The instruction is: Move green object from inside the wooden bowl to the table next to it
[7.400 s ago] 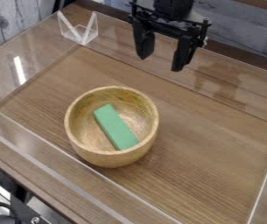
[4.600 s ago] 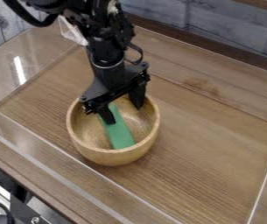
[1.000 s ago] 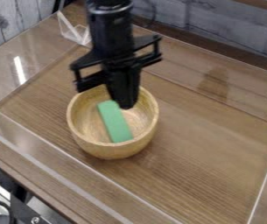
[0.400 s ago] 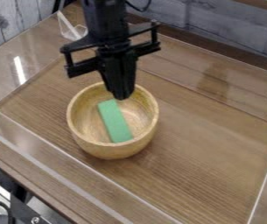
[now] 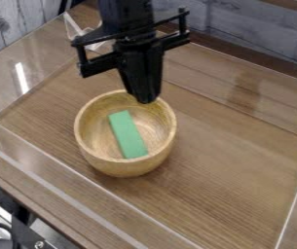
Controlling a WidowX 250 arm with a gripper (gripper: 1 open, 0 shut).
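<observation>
The gripper [image 5: 144, 94] is lifting away toward the top of the frame, higher than a moment ago, with its fingers clenched together on nothing. The green object [image 5: 128, 134] is lying flat inside the wooden bowl [image 5: 92, 156], left of center in the frame, much as before. So the grab seems to have missed; the table [image 5: 229, 165] beside the bowl is waiting.

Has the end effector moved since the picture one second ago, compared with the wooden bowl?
Yes. The end effector has risen away from the wooden bowl, shut and empty; the green object lies inside.
</observation>
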